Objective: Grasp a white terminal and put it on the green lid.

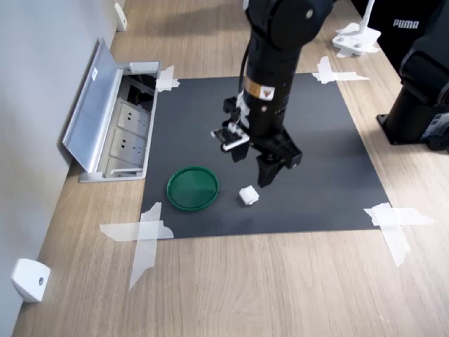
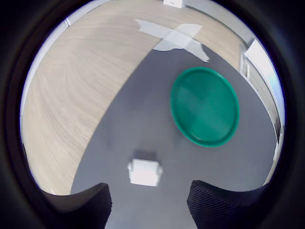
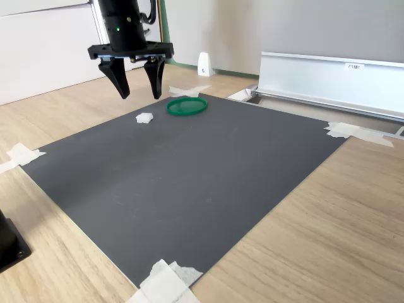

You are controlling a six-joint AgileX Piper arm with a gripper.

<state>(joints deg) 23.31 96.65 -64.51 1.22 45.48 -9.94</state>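
two dark textured fingertips point(image 2: 90, 205) fill the near edge of the wrist view, standing clearly apart with nothing between them, so the gripper point(image 2: 148, 202) is open and empty. just beyond the gap lies the white terminal point(image 2: 145, 172), a small blocky piece resting flat on the black mat point(image 2: 143, 119); in the wrist view its slightly longer side runs across the gap between the fingers, though the piece is too small to tell which face points where. in the first exterior view the white terminal point(image 1: 248, 195) sits just beside and below the gripper point(image 1: 269, 175), toward the first exterior view's left of the tips, not touched. the green lid point(image 1: 192, 188) lies flat on the mat near the terminal, on the first exterior view's left, apart from it, rim up.

in the second exterior view the gripper point(image 3: 137, 82) hangs above the mat with its fingers pointing straight down and spread, the white terminal point(image 3: 144, 118) on the mat beneath them and the green lid point(image 3: 187, 106) just to the second exterior view's right. the black arm point(image 1: 277, 56) comes down nearly upright over the mat. white tape strips point(image 1: 144, 235) hold the mat's corners to the wooden table point(image 1: 245, 288).
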